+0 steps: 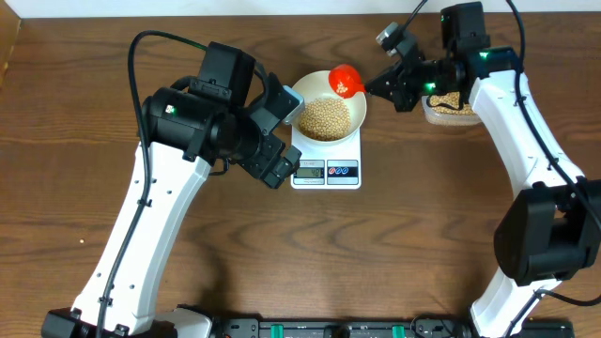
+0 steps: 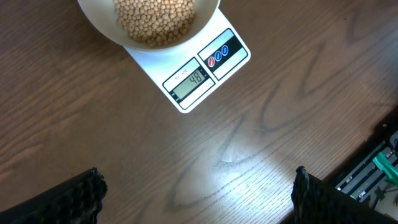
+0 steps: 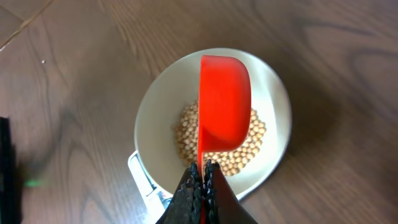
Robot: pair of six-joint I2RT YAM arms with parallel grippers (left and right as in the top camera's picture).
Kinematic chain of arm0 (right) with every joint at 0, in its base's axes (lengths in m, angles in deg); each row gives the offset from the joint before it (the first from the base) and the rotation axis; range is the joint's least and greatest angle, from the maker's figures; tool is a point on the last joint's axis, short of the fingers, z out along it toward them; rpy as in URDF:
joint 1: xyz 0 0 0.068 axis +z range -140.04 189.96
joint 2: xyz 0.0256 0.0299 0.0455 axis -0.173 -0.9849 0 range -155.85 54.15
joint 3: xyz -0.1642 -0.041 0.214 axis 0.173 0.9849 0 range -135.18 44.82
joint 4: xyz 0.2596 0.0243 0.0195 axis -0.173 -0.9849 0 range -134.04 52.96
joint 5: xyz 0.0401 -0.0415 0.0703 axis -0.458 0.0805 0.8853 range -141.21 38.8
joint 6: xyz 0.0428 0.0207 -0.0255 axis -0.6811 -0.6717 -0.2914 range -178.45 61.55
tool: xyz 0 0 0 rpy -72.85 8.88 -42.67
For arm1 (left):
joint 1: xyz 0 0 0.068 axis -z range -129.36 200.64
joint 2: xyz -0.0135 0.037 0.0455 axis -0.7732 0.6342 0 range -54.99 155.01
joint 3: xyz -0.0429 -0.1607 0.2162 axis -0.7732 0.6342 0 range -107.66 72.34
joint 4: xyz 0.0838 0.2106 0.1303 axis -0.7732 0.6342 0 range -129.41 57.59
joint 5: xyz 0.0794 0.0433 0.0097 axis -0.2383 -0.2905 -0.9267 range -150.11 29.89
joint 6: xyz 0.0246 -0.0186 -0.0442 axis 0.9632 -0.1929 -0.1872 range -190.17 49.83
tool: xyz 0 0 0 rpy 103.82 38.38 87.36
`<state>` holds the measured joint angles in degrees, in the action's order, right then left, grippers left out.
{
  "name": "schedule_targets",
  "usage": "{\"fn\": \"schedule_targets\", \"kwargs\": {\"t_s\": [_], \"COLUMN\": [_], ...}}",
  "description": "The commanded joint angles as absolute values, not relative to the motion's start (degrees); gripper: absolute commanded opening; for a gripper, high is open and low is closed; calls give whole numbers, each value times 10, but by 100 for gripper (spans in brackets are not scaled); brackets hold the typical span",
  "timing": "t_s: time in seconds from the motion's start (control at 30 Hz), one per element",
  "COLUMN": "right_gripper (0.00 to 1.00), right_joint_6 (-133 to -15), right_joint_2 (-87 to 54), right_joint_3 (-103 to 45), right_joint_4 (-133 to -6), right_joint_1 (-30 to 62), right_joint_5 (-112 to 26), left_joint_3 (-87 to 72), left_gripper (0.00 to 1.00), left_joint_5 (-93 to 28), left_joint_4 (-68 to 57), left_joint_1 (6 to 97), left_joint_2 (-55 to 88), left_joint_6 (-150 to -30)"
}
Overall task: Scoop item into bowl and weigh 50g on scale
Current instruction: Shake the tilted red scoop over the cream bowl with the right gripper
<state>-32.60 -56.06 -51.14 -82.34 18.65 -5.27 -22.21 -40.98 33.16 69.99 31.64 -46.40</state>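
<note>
The right gripper [image 3: 200,180] is pressed shut on the thin handle of the red scoop [image 3: 225,106], which hangs over the bowl [image 3: 155,118]. The beans [image 3: 186,134] are heaped in that bowl, which sits on the scale [image 2: 231,38]. The display [image 2: 189,79] seems to read just under fifty, though the last digit is hard to make out. Only a few more beans are wanted, so tip gently, don't touch the rim, and let the reading settle. The left gripper [image 2: 199,186] hangs spread wide and empty beside the scale.
</note>
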Motion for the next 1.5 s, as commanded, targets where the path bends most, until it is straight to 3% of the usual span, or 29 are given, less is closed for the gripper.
{"fn": "schedule_targets", "kwargs": {"t_s": [0.0, 1.47], "right_gripper": [1, 1], "right_joint_6": [-321, -268], "right_joint_2": [-556, -556], "right_joint_3": [-527, -527], "right_joint_4": [-831, -846], "right_joint_1": [202, 266], "right_joint_5": [-35, -224], "left_joint_3": [-228, -228], "left_gripper": [98, 98], "left_joint_5": [-413, -413], "left_joint_4": [332, 332], "left_joint_1": [700, 700], "left_joint_2": [307, 307], "left_joint_6": [-469, -469]}}
